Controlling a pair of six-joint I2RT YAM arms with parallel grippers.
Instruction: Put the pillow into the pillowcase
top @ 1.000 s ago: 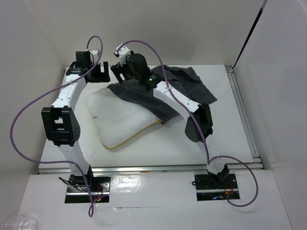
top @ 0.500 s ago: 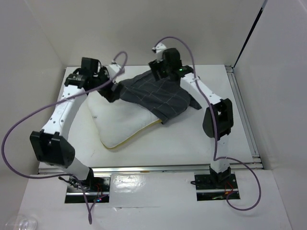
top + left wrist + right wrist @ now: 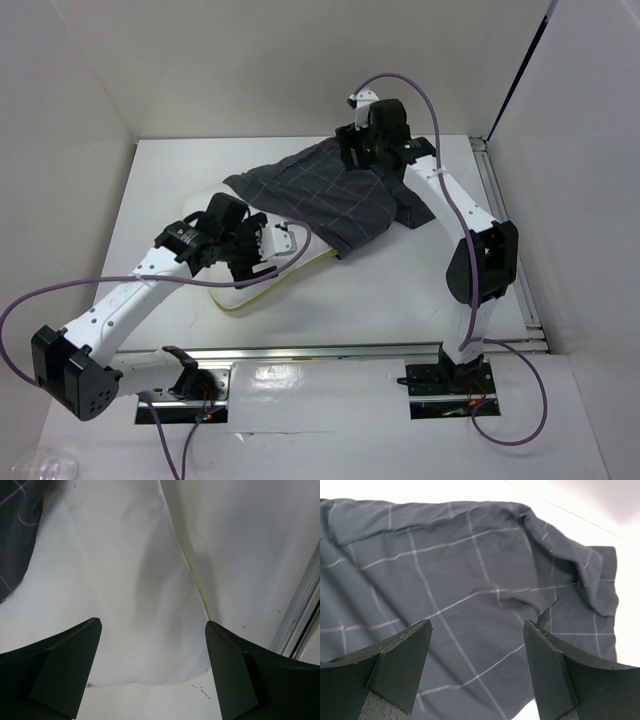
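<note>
White table point(image 3: 400, 300): pillow point(image 3: 130, 580) left of centre, partly under pillowcase point(image 3: 330, 195). Left gripper point(image 3: 152, 645) over pillow, right gripper point(image 3: 477, 645) over pillowcase, both open, empty. Advised: pinch only its top layer.

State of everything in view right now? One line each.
pillow: flat on the table, not in the case, far edge covered
pillowcase: wrinkled, draped over the pillow's far edge
left gripper: open, over the pillow
right gripper: open, over the pillowcase

overhead wide, 2 wrist close-ups, pillowcase point(image 3: 320, 195) shared
</note>
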